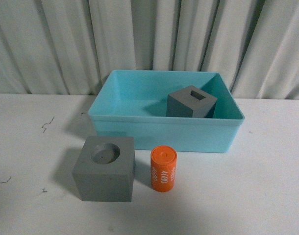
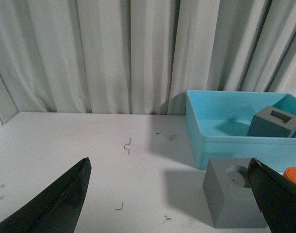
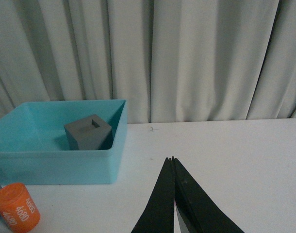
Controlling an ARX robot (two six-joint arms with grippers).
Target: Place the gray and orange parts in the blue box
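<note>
Left tool (image 2: 168,163) spread, right tool (image 3: 173,159) pinched together; gray cube (image 1: 104,169) fronts blue box (image 1: 164,134).

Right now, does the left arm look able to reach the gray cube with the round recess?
Probably yes. The left fingers are spread open, and the cube stands free on the table in front of the blue box, nothing between.

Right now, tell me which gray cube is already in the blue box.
The cube with the rectangular slot sits in the blue box; the round-recess cube stands outside on the table.
</note>
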